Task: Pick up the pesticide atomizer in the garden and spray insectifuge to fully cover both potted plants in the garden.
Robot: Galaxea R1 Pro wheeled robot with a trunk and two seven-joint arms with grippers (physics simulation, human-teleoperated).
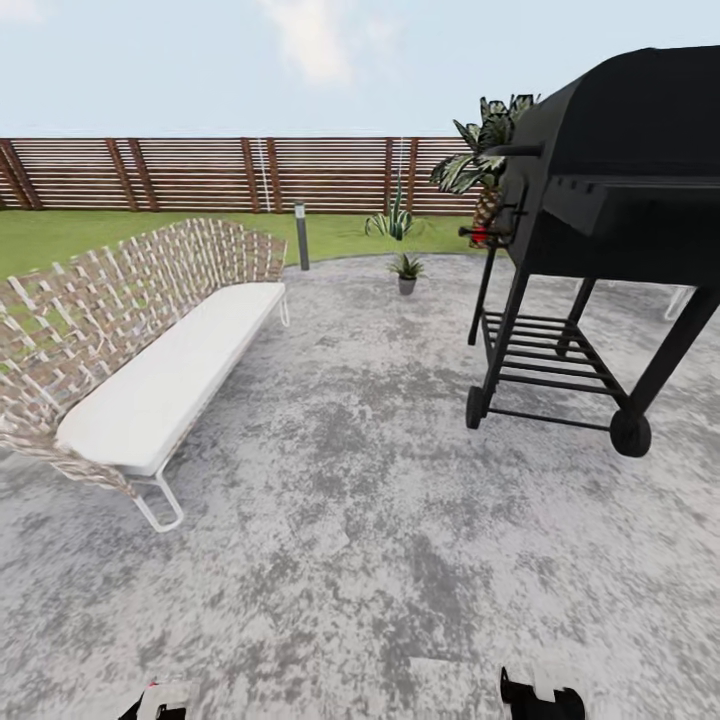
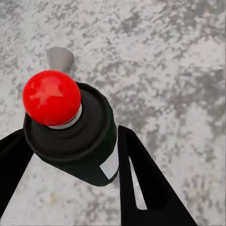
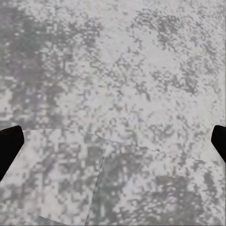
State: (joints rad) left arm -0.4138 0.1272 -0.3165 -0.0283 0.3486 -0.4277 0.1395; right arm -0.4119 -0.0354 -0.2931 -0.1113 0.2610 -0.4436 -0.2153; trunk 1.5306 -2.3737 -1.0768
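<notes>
In the left wrist view my left gripper (image 2: 73, 139) is shut on the pesticide atomizer (image 2: 89, 141), a dark bottle with a white label patch and a red ball top. It hangs above the grey speckled patio. My right gripper (image 3: 115, 139) is open, with bare patio between its black fingertips (image 3: 10, 141). Far across the patio a small potted plant (image 1: 406, 268) stands in a grey pot. A second spiky green plant (image 1: 394, 222) sits just behind it on the lawn. Both arms' ends (image 1: 160, 702) show at the lower edge of the head view.
A woven bench with a white cushion (image 1: 170, 375) stands on the left. A black wheeled grill (image 1: 600, 220) stands on the right, a palm (image 1: 485, 150) behind it. A grey bollard lamp (image 1: 301, 236) rises at the patio's far edge. A brown slat fence (image 1: 200, 175) closes the lawn.
</notes>
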